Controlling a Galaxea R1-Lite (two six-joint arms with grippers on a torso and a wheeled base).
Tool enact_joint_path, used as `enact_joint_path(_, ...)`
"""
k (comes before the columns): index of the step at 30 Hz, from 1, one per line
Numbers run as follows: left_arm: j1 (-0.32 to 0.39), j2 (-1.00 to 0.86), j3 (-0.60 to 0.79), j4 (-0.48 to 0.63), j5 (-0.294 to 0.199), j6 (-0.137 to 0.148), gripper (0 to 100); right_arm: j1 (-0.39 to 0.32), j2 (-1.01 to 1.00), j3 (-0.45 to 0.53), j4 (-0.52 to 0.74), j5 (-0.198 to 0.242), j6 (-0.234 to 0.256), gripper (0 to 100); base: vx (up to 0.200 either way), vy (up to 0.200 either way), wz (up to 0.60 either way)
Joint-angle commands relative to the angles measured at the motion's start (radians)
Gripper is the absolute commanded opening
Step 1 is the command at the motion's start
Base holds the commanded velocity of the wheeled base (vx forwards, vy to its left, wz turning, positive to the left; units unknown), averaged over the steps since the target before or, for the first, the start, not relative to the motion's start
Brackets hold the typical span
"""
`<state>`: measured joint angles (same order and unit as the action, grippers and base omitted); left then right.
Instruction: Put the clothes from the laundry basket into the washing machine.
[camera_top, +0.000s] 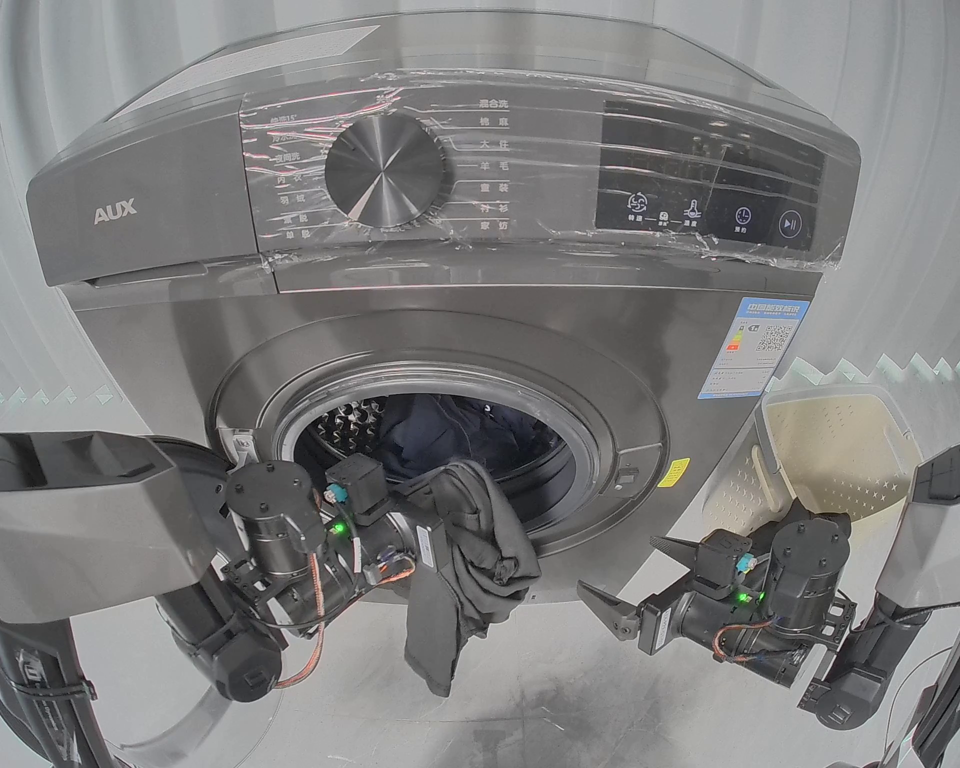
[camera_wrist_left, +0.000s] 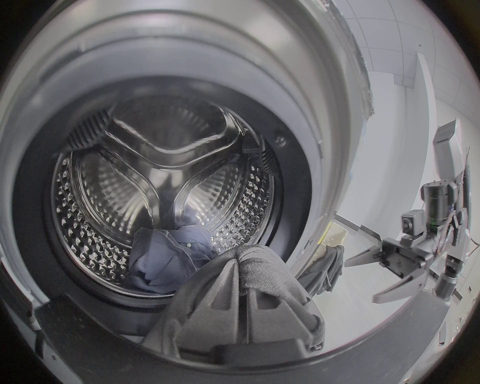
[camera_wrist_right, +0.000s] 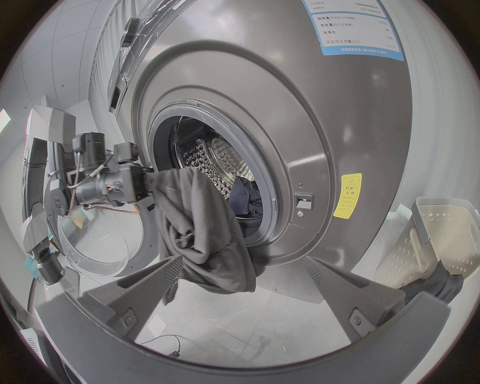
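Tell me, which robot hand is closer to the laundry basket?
Right. The right gripper hangs open close by the laundry basket; the left gripper is across at the washing machine opening, shut on a grey garment.

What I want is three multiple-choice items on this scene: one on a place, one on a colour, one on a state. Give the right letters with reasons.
1. Where does the grey garment hang?
A. From the left jaws, before the washing machine's opening.
B. Inside the laundry basket.
C. Flat on the floor.

2. What colour is the crumpled garment inside the drum?
A. Red.
B. Blue.
C. White.

3. How do the right jaws stand?
A. Shut on a sock.
B. Shut on the door.
C. Open and empty.

Answers: 1 A, the left jaws are shut on the grey garment at the door opening. 2 B, the crumpled garment at the drum's bottom is blue. 3 C, the right jaws are spread apart with nothing between them.
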<state>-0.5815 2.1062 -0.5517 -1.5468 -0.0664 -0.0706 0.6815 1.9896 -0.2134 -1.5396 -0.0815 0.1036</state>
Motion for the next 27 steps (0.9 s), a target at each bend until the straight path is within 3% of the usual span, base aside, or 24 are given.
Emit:
enact_joint_path(1,0.022,0.155,-0.131,0.001,0.003,-0.003,0,0.0,-0.006,0.006,-0.001,0.0,0.001,100,0.0,0.0,0.0)
enact_joint_path(7,0.046,0.261,-0.313,-0.001,0.03,-0.018,0,0.0,-0.008,0.006,-0.001,0.0,0.001,100,0.0,0.0,0.0)
enact_joint_path(9,0.046,0.261,-0.313,-0.001,0.03,-0.018,0,0.0,-0.008,0.006,-0.001,0.0,0.001,100,0.0,0.0,0.0)
enact_joint_path(10,0.054,0.314,-0.41,0.002,0.05,-0.02,0,-0.002,-0.006,0.006,-0.001,0.0,0.001,100,0.0,0.0,0.0)
enact_joint_path(19,0.072,0.446,-0.634,0.014,0.079,-0.017,0,-0.002,-0.006,0.005,-0.001,0.0,-0.001,100,0.0,0.0,0.0)
enact_joint_path(27,0.107,0.535,-0.881,0.094,0.148,-0.014,0,-0.002,-0.003,0.005,-0.001,0.0,-0.001,100,0.0,0.0,0.0)
